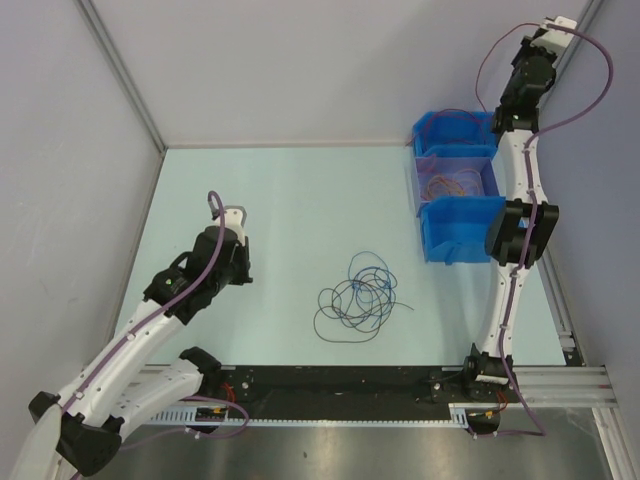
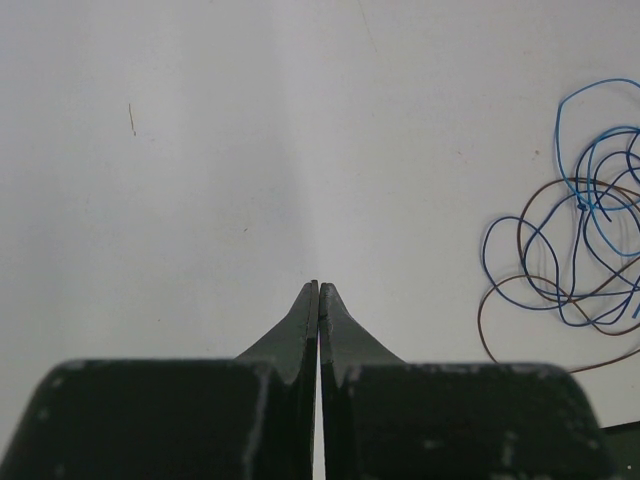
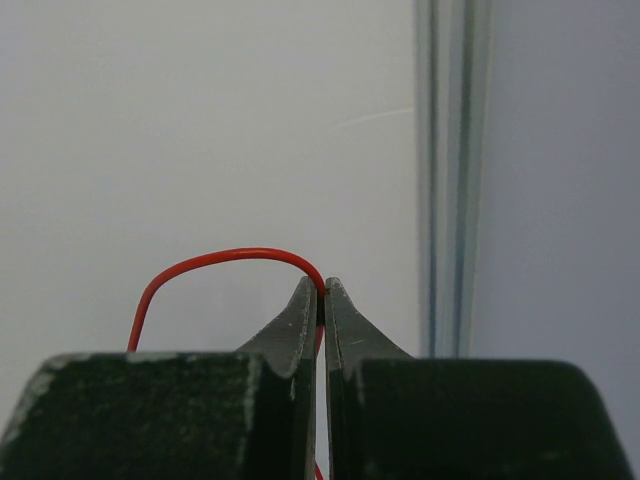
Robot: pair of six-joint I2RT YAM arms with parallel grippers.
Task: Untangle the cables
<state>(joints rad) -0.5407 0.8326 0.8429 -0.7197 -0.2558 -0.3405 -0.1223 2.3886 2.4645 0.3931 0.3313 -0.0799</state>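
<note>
Near the middle of the top view, the cables (image 1: pixel 358 295) lie on the table (image 1: pixel 280 200) as one loose tangle of dark and blue loops, low and slightly right of centre. In the left wrist view the same tangle sits at the right edge of the frame, blue and brown strands crossing each other, and part of it runs out of the picture.

At the lower left of the top view the left arm (image 1: pixel 150 320) reaches over the table, well apart from the tangle. The left gripper (image 2: pixel 318 288) has its fingers pressed together with nothing between them, above bare surface.

Along the right side of the top view the right arm (image 1: pixel 520 170) stands tall, reaching to the upper right corner. The right gripper (image 3: pixel 322 288) pinches a red wire (image 3: pixel 220 257) at its fingertips; the wire arcs up and to the left, then drops behind the gripper body. Behind it is a plain wall (image 3: pixel 200 120).

Three bins (image 1: pixel 455 240) stand in a row at the table's right edge, and the middle one holds orange wires (image 1: pixel 445 185).
</note>
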